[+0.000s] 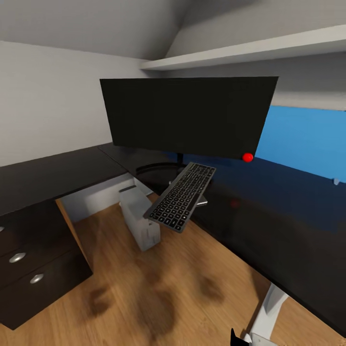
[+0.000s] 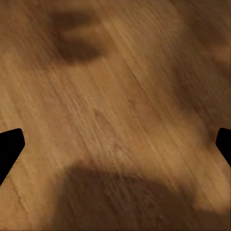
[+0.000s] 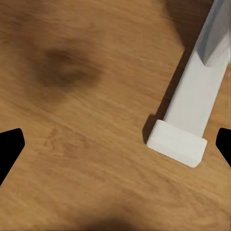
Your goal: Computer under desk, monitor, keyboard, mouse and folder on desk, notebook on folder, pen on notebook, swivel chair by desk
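While the head camera looks down into the corner of the L-shaped desk (image 1: pixel 53 175), the monitor (image 1: pixel 187 115) stands on the black surface there, its curved stand (image 1: pixel 161 169) on the top, red dot (image 1: pixel 248 157) at its lower corner on the robot's right.

Keyboard (image 1: pixel 181 196) is tilted, far end up by the monitor stand, near end sticking out past the surface edge over the floor. Can't tell how much of it touches the top. Something small and grey (image 1: pixel 203 202) pokes out under its right edge; can't identify it.

Computer (image 1: pixel 139 217) stands upright on the wooden floor (image 1: pixel 158 288), in the open space inside the desk's angle, just below and left of the keyboard's overhanging end.

Black drawers (image 1: pixel 29 259) with round silver knobs (image 1: pixel 17 257) are at the left. White pedestal leg (image 1: pixel 269 312) at lower right. Blue wall panel (image 1: pixel 302 139) behind the right run of the desk, white shelf (image 1: pixel 250 48) above the monitor.

Left wrist view: left gripper (image 2: pixel 115 149) over bare wooden floor (image 2: pixel 120 96), fingers (image 2: pixel 9 149) spread wide to both frame edges, nothing between them.

Right wrist view: right gripper (image 3: pixel 115 149) likewise wide apart and empty, fingers (image 3: pixel 9 149) at the edges, above floor with the foot of the white leg (image 3: pixel 185 130) between the tips in the picture, lower down on the floor.
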You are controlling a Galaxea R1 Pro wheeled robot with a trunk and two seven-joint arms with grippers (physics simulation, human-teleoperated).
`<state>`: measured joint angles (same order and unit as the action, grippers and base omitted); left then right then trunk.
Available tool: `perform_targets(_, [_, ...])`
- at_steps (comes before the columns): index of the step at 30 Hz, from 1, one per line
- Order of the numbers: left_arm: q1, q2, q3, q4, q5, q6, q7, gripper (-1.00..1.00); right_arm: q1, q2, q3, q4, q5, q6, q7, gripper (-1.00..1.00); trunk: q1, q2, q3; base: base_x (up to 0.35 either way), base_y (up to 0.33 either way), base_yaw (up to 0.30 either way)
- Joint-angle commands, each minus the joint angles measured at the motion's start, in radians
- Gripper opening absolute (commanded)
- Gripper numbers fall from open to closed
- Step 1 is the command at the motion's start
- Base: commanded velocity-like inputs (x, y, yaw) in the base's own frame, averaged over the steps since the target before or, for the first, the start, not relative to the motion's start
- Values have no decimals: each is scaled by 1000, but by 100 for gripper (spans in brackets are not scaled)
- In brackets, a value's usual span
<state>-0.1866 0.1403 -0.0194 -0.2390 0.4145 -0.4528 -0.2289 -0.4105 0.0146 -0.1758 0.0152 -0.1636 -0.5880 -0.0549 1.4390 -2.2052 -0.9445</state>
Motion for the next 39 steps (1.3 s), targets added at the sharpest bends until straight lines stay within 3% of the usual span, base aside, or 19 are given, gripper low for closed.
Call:
perform_targets(1, [-1,0,-2,1,10,-2,-1,100,-1,0,-2,2,-2,-4,0,100,0,0,-1,0,0,-155])
perform_targets(13, [-1,-13,-2,3,11,-1,25,100,-1,-1,-2,2,-2,-4,0,100,0,0,-1,-24,23,-227])
perform_targets(28, [-1,-21,-3,4,10,-2,27,100,-1,-1,-2,2,-2,-4,0,100,0,0,-1,-212,195,-269])
perform_targets(39, [-1,-29,-5,4,10,-4,25,100,-1,-2,-2,2,-2,-3,0,100,0,0,-1,-83,57,-274])
